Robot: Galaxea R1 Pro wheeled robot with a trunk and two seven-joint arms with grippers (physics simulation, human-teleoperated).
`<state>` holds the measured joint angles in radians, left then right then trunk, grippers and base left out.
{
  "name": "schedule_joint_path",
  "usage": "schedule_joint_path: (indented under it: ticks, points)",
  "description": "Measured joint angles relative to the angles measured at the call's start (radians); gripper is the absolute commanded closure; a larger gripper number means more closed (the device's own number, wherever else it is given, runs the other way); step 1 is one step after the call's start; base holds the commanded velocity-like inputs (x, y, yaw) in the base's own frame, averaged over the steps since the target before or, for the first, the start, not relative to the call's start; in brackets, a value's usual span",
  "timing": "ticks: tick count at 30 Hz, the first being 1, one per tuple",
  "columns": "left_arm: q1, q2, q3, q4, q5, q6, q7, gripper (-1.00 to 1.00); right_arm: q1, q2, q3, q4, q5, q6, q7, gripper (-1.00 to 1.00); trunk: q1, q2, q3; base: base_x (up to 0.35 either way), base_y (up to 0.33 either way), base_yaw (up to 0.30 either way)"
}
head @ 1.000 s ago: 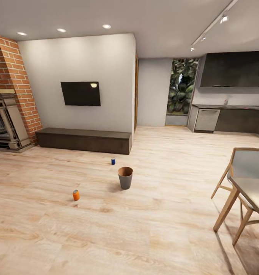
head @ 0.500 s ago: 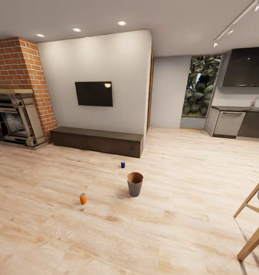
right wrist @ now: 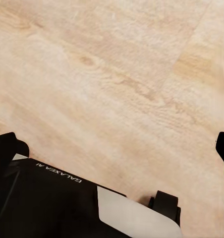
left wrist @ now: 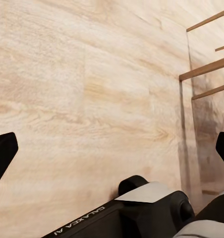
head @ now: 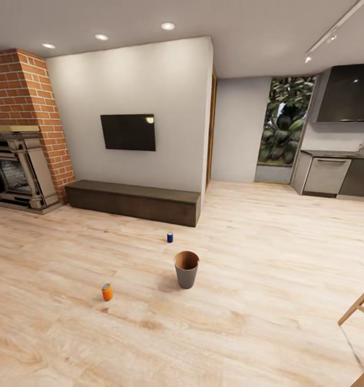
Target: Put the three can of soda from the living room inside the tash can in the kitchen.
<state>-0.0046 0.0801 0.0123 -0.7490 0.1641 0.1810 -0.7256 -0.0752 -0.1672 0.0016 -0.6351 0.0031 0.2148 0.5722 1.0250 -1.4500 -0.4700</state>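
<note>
Here the trash can (head: 186,269) stands upright on the light wood floor (head: 246,322), the blue soda can (head: 170,237) just beyond it and the orange soda can (head: 107,292) off to its left, both upright. Behind them run the low cabinet (head: 132,201), television (head: 128,132) and brick fireplace (head: 21,140). Each wrist camera looks down at bare floor: the left tool (left wrist: 112,148) and right tool (right wrist: 117,144) are spread wide, holding nothing.
</note>
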Motion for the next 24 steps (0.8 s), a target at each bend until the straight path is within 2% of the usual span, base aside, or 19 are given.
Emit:
schedule_joint_path:
  ticks: [9,24]
  points:
    - [0.000,0.001,0.001,0.000,0.000,0.000,0.000,-1.00,0.000,0.000,0.000,0.000,0.000,0.000,0.000,-1.00,0.000,0.000,0.000,0.348,-0.096,0.000]
    - [0.000,0.001,0.001,0.000,0.000,0.000,0.000,-1.00,0.000,0.000,0.000,0.000,0.000,0.000,0.000,-1.00,0.000,0.000,0.000,0.348,-0.009,0.000]
